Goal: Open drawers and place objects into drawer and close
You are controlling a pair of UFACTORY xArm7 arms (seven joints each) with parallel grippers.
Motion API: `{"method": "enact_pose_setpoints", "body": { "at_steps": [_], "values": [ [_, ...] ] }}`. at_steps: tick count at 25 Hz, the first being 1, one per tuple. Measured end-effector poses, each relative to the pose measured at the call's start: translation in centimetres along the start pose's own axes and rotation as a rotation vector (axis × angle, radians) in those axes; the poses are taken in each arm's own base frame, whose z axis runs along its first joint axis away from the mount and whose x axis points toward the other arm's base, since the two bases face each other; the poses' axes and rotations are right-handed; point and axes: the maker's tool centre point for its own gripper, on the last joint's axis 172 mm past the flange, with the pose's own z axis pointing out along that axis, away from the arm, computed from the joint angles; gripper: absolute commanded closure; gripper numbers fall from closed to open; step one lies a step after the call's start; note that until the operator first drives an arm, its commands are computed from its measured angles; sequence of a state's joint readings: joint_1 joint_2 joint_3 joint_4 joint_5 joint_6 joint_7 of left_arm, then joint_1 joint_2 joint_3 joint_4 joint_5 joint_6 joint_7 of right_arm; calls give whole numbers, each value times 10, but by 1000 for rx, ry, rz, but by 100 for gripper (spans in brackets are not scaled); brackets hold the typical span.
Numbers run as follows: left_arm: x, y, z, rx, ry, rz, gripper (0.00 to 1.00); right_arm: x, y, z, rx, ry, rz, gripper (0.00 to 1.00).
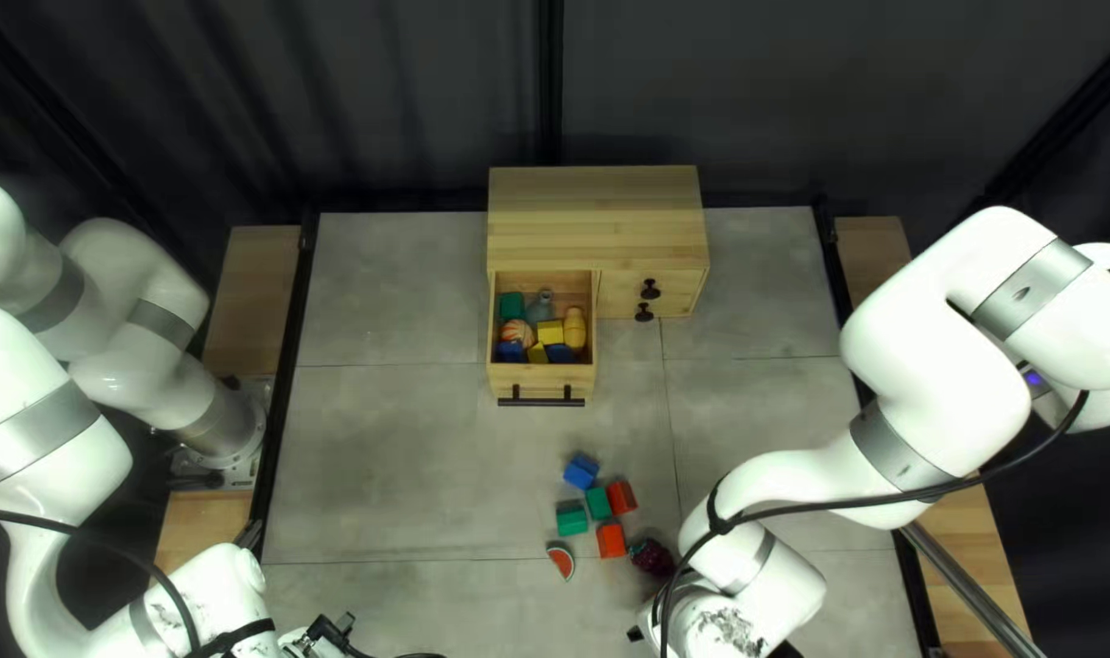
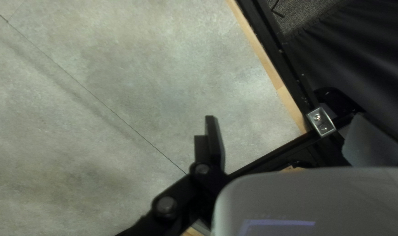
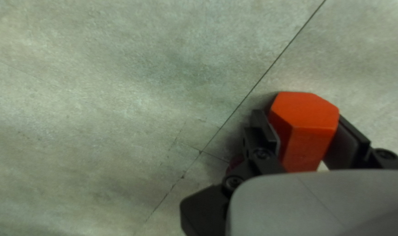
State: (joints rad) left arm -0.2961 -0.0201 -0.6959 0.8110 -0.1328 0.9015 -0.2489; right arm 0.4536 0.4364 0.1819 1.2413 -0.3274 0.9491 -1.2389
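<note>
Well in front of the cabinet (image 1: 598, 219), an orange block (image 3: 304, 111) lies between both fingers of the right gripper (image 1: 720, 628). Loose blocks (image 1: 571, 519), a watermelon slice (image 1: 561, 561) and a dark red fruit (image 1: 651, 558) lie in front of the cabinet. Its open drawer (image 1: 537, 386) holds blocks, a ball (image 1: 517, 333) and a bottle (image 1: 540, 306). Left of the cabinet and far in front, the left gripper (image 1: 331, 631) has its fingers spread.
</note>
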Motion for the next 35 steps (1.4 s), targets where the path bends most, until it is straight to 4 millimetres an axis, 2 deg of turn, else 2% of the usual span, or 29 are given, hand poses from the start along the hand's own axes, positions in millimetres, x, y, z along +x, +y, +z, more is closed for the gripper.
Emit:
{"method": "enact_pose_setpoints", "body": {
  "at_steps": [4, 6, 11, 14, 17, 21, 22, 23, 24, 25, 26, 31, 33, 35],
  "values": [
    [0, 0, 0, 0, 0, 0, 0, -26, 1, -32, -3, -21, 2, 98],
    [0, 0, 0, 0, 0, 0, 0, -52, -2, -51, -9, -38, 15, 98],
    [0, 0, 0, 0, 0, 0, 0, -133, -8, -91, -24, -86, 49, 98],
    [0, 0, 0, 0, 0, 0, 0, -188, -10, -111, -29, -114, 56, 98],
    [0, 0, 0, 0, 0, 0, 0, -251, -20, -117, -38, -141, 74, 98],
    [0, 0, 0, 0, 0, 0, 0, -316, -30, -101, -71, -162, 108, 97],
    [0, 0, 0, 0, 0, 0, 0, -331, -33, -92, -74, -164, 120, 93],
    [0, 0, 0, 0, 0, 0, 0, -341, -35, -84, -76, -165, 128, 76],
    [0, 0, 0, 0, 0, 0, 0, -350, -36, -77, -76, -165, 135, 23],
    [0, 0, 0, 0, 0, 0, 0, -357, -37, -72, -77, -165, 141, 14],
    [0, 0, 0, 0, 0, 0, 0, -362, -38, -68, -78, -166, 146, 0],
    [0, 0, 0, 0, 0, 0, 0, -382, -42, -58, -76, -166, 169, 0],
    [0, 0, 0, 0, 0, 0, 0, -378, -42, -64, -67, -166, 177, 0],
    [0, 0, 0, 0, 0, 0, 0, -366, -41, -73, -56, -168, 182, 0]
  ]
}}
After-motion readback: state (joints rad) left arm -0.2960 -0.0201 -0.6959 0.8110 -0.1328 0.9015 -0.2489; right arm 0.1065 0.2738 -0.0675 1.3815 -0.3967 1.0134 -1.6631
